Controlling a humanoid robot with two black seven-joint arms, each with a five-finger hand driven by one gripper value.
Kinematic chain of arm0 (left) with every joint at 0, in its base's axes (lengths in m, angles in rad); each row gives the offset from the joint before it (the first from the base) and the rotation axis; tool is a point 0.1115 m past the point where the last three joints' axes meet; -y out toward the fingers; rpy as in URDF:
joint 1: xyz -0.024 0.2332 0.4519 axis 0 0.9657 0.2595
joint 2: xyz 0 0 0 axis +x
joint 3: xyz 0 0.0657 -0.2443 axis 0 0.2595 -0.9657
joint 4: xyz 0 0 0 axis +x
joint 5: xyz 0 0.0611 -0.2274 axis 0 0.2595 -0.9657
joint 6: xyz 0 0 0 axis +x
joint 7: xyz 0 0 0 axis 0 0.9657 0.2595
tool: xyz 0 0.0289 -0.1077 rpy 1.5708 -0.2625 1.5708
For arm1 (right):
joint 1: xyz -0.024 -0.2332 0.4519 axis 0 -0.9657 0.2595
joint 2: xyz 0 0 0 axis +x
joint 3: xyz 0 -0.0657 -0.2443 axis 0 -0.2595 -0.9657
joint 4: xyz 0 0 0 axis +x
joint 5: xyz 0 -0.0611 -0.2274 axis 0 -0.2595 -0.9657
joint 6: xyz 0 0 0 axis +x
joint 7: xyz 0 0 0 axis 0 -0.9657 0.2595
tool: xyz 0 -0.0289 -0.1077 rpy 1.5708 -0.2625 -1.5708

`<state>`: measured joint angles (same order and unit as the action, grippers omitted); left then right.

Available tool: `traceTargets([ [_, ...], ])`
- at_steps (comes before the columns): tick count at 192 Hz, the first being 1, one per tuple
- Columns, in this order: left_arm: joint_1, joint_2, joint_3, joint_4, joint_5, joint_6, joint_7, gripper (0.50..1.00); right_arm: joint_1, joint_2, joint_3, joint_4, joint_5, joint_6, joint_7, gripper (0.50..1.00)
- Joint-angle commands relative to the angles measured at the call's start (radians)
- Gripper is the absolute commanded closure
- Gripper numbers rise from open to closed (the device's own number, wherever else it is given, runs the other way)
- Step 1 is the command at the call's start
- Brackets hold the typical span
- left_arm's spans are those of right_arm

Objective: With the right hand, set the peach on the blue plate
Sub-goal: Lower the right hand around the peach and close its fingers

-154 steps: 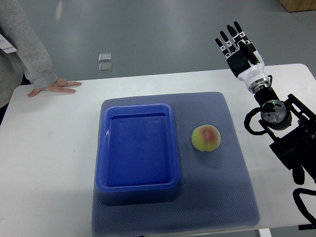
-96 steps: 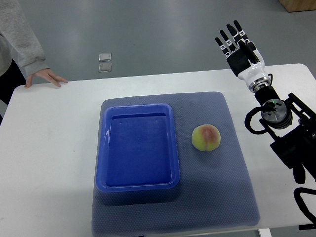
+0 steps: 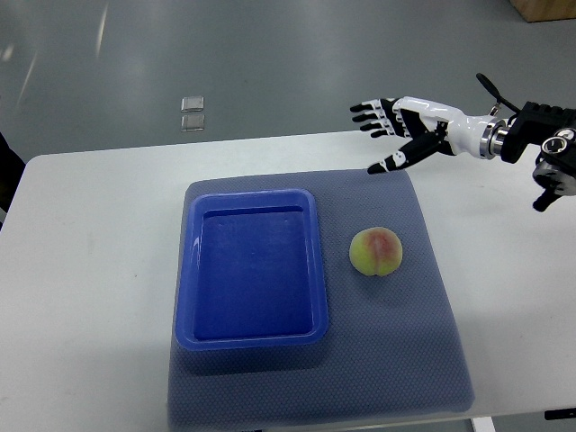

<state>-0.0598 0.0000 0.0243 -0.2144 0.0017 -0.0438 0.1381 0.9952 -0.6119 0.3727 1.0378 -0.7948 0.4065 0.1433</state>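
A yellow-green peach (image 3: 376,252) with a red blush lies on the grey-blue mat (image 3: 396,360), just right of the blue plate (image 3: 255,337), a rectangular tray with a raised rim and nothing in it. My right hand (image 3: 382,130) comes in from the right edge and hovers over the mat's far right corner, above and beyond the peach. Its fingers are spread and hold nothing. The left arm is out of view.
The mat lies on a white table (image 3: 90,270). Two small clear squares (image 3: 191,113) lie on the floor beyond the table's far edge.
My right arm has swung from pointing up at the far right to reaching leftward over the mat's far corner. The person's hand and sleeve at the far left have left the view.
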Motion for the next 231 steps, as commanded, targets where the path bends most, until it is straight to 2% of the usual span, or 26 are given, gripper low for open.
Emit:
traceTargets([
  [1, -0.002, 0.000, 0.000, 0.000, 0.000, -0.004, 0.000, 0.500, 0.209, -0.137, -0.261, 0.105, -0.023, 0.077, -0.062, 0.570],
  [8, -0.002, 0.000, 0.000, 0.000, 0.000, -0.004, 0.000, 0.500, 0.209, -0.137, -0.261, 0.105, -0.023, 0.077, -0.062, 0.570],
  [9, -0.002, 0.000, 0.000, 0.001, 0.000, -0.005, -0.002, 0.500, 0.329, -0.210, -0.361, 0.193, -0.021, 0.133, -0.111, 0.570],
  [15, -0.001, 0.000, 0.000, 0.003, 0.000, -0.005, -0.002, 0.500, 0.393, -0.249, -0.408, 0.255, -0.015, 0.163, -0.134, 0.570],
  [25, -0.002, 0.000, 0.000, 0.003, 0.000, -0.005, -0.002, 0.500, 0.393, -0.249, -0.408, 0.255, -0.015, 0.163, -0.134, 0.570],
  [26, -0.002, 0.000, 0.002, 0.001, 0.000, -0.007, 0.000, 0.500, 0.477, -0.293, -0.461, 0.349, -0.006, 0.184, -0.164, 0.570],
  [38, -0.002, 0.000, 0.002, 0.000, 0.001, -0.007, -0.002, 0.500, 0.530, -0.318, -0.498, 0.430, 0.020, 0.183, -0.195, 0.570],
  [51, -0.002, 0.000, 0.002, 0.000, 0.003, -0.007, 0.000, 0.500, 0.533, -0.319, -0.514, 0.458, 0.040, 0.167, -0.206, 0.570],
  [67, -0.002, 0.000, 0.002, 0.000, 0.003, -0.008, 0.000, 0.500, 0.511, -0.312, -0.515, 0.458, 0.043, 0.106, -0.203, 0.570],
  [93, -0.002, 0.000, 0.002, 0.001, 0.003, -0.007, 0.000, 0.500, 0.431, -0.273, -0.514, 0.455, 0.034, -0.072, -0.192, 0.570],
  [103, -0.002, 0.000, 0.003, 0.001, 0.003, -0.007, 0.000, 0.500, 0.412, -0.258, -0.515, 0.453, 0.029, -0.118, -0.189, 0.572],
  [116, -0.002, 0.000, 0.003, 0.001, 0.003, -0.007, 0.000, 0.500, 0.364, -0.249, -0.515, 0.453, -0.003, -0.189, -0.137, 0.572],
  [128, -0.002, 0.000, 0.003, 0.001, 0.003, -0.007, 0.000, 0.500, 0.361, -0.247, -0.515, 0.453, -0.011, -0.195, -0.130, 0.572],
  [129, -0.003, 0.000, 0.002, 0.001, 0.003, -0.007, 0.000, 0.500, 0.341, -0.247, -0.515, 0.453, -0.059, -0.228, -0.093, 0.572],
  [131, -0.003, 0.000, 0.002, 0.003, 0.003, -0.007, 0.000, 0.500, 0.338, -0.247, -0.515, 0.453, -0.070, -0.235, -0.087, 0.572],
  [196, -0.003, 0.000, 0.003, 0.003, 0.003, -0.007, 0.000, 0.500, 0.229, -0.200, -0.506, 0.447, -0.104, -0.284, -0.071, 0.572],
  [231, -0.003, 0.000, 0.002, 0.004, 0.003, -0.007, 0.000, 0.500, 0.174, -0.137, -0.505, 0.400, -0.113, -0.337, -0.067, 0.572],
])
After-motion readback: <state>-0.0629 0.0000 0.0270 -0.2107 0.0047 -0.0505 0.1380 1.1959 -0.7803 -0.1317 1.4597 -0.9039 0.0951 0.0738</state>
